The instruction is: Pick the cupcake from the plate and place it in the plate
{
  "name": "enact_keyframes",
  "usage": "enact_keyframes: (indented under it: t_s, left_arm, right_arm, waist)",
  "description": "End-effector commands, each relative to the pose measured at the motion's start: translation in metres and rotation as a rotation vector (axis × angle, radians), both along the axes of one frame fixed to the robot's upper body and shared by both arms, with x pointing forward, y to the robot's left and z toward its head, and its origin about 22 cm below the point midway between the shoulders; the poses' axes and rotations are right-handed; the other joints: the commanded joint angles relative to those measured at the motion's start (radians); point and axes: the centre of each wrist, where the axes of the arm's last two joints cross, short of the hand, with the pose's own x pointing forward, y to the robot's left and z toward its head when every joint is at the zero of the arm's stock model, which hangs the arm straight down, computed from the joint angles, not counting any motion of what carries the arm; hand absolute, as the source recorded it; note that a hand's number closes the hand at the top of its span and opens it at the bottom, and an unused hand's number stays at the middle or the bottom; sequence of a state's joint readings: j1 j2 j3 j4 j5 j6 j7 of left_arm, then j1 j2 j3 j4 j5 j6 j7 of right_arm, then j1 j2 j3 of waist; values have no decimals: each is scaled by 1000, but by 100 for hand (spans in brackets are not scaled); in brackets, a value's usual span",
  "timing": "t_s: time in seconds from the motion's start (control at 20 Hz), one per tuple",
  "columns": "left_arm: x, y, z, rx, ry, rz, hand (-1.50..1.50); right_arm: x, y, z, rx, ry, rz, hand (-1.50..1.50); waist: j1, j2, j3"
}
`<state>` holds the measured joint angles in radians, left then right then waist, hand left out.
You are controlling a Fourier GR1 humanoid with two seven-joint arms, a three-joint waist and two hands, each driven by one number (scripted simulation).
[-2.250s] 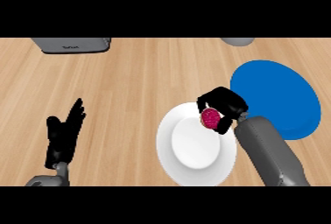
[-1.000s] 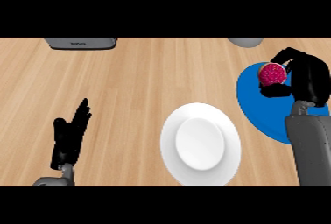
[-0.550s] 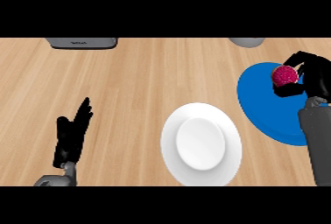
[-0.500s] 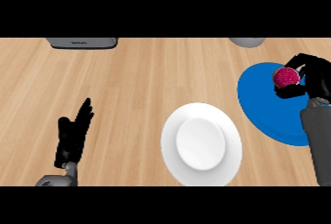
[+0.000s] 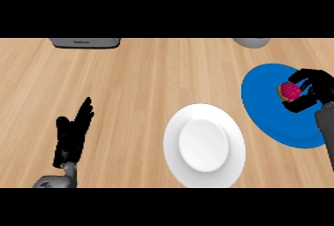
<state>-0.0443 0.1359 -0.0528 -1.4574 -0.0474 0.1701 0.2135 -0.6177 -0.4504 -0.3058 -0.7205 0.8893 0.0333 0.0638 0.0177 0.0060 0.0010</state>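
Placing step: cupcake (image 5: 289, 91) at the blue plate (image 5: 267, 110)
Your right robot hand (image 5: 312, 88) curls round it; you next set it down and uncurl. Left robot hand (image 5: 73, 132) rests open

Black robot hand (image 5: 70, 134), grey forearm (image 5: 62, 180)

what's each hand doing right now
Left hand: open, holding nothing.
Right hand: fingers closed round the cupcake, over the blue plate.

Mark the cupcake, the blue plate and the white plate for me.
cupcake (image 5: 289, 91), head view, on its pink top.
blue plate (image 5: 264, 100), head view, on the bare surface left of the cupcake.
white plate (image 5: 203, 143), head view, on its bare centre.
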Motion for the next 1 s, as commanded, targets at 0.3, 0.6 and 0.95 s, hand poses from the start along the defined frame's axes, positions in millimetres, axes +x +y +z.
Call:
enact_keyframes:
  t_s: [0.3,0.6,0.95]
  left_arm:
    - [1,4,3,13,-7,-3,0]
    - [-4,11,3,10,24,31,0]
    - [-4,1,6,3,10,28,0]
  right_arm:
    - [4,-17,-1,207,-148,199,-150]
    - [-5,-38,11,602,-502,131,-150]
    - [-48,-91,-7,741,-479,131,-150]
  waist:
    - [-2,-1,1]
    - [-27,-9,1]
    - [-16,-5,0]
